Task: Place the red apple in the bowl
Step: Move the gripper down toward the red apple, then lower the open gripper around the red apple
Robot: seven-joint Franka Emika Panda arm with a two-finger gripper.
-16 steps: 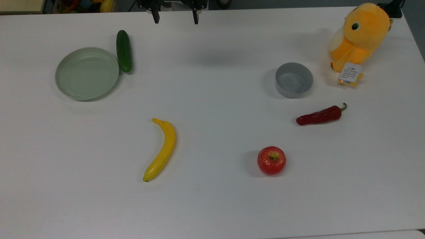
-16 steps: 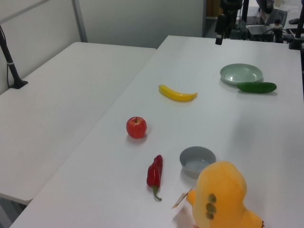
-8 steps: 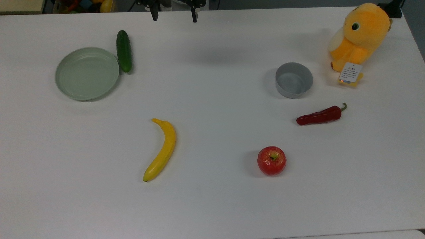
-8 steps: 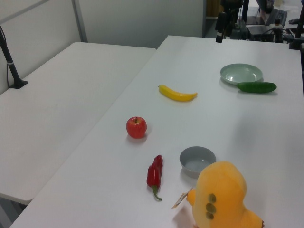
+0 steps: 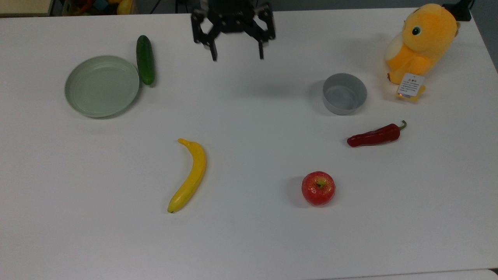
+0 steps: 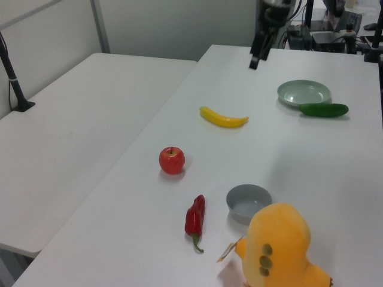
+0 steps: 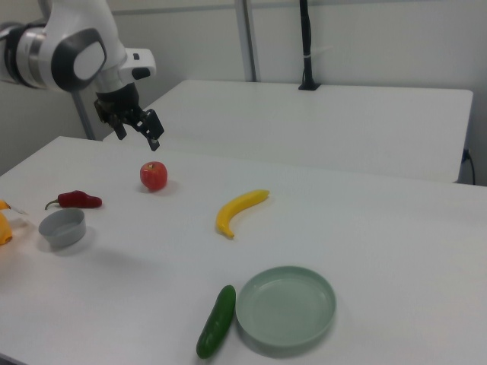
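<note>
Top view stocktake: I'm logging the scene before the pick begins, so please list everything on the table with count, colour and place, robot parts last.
red apple: 1, red, the top view's lower right of centre, on the table
bowl: 1, grey, the top view's upper right, nothing in it
chili pepper: 1, dark red, between bowl and apple, further right
banana: 1, yellow, the top view's lower centre-left
plate: 1, pale green, the top view's upper left
cucumber: 1, dark green, at the plate's right edge
plush toy: 1, orange-yellow, the top view's upper right corner
table: 1, white
gripper: 1, black, open, above the table's far edge
</note>
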